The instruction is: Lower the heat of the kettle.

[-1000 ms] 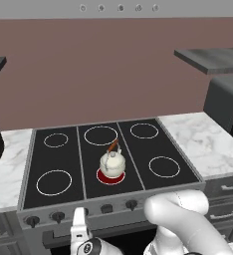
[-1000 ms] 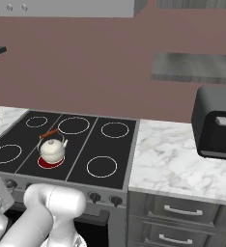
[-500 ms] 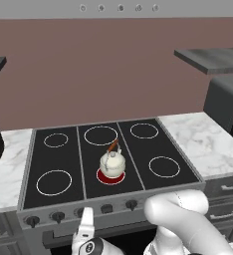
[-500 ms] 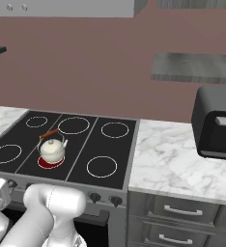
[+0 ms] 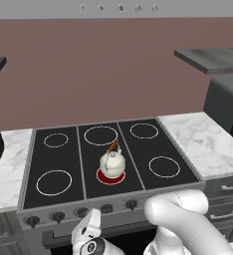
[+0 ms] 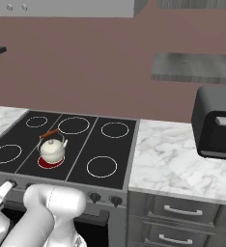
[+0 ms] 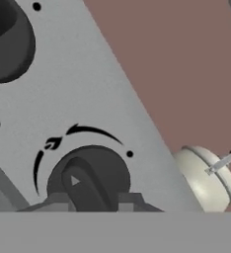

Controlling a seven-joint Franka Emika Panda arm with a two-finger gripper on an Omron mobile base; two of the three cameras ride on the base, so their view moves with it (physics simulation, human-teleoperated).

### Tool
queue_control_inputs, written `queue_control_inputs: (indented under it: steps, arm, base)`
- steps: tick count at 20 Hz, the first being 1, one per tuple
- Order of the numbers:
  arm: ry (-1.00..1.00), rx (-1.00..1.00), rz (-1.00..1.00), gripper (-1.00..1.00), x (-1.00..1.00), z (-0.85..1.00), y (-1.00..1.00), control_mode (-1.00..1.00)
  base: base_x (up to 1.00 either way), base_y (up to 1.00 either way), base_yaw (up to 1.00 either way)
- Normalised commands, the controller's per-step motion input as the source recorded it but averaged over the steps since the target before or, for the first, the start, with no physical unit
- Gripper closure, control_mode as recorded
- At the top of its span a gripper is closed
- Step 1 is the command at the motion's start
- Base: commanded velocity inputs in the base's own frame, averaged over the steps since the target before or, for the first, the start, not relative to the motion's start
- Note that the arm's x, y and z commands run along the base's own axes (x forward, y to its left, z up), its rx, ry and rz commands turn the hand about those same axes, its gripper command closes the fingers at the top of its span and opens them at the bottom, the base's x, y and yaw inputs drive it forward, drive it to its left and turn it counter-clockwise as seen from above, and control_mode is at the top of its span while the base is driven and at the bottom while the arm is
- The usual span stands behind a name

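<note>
The step in hand is at the control: the gripper [image 5: 91,230] sits low at the front of the stove, and in the hand view a round dark stove knob [image 7: 90,179] with a raised bar and a small white arrow mark fills the space directly ahead of it. The two dark finger tips [image 7: 56,201] rise on either side of the knob's lower edge, with the raised bar between them; whether they touch the knob I cannot tell. A curved black arrow printed on the grey control panel [image 7: 63,94] arcs over the knob.

The small round cream-white kettle with a reddish-brown arched handle [image 5: 111,161] stands beyond and above the gripper, on the front centre burner [image 5: 111,176], which glows red, so the heat is judged to be on. A second dark knob [image 7: 9,39] lies further along the panel, off to one side of the gripper.

Next, the fingers likely need to rotate the knob's bar toward a lower setting. Staying centred on the bar matters, since slipping off would leave the heat unchanged.
</note>
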Motion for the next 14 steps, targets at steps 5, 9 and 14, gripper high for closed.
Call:
queue_control_inputs:
  steps: [5,9,14]
  arm:
    - [0.00,0.33,0.00,1.00,0.00,0.04,0.00,-1.00]
    - [0.00,0.31,0.00,1.00,0.00,0.01,0.00,-1.00]
    - [0.00,0.29,0.00,1.00,0.00,0.01,0.00,-1.00]
  base:
    - [0.00,0.00,0.00]
    - [0.00,0.00,0.00]
    - [0.00,0.00,0.00]
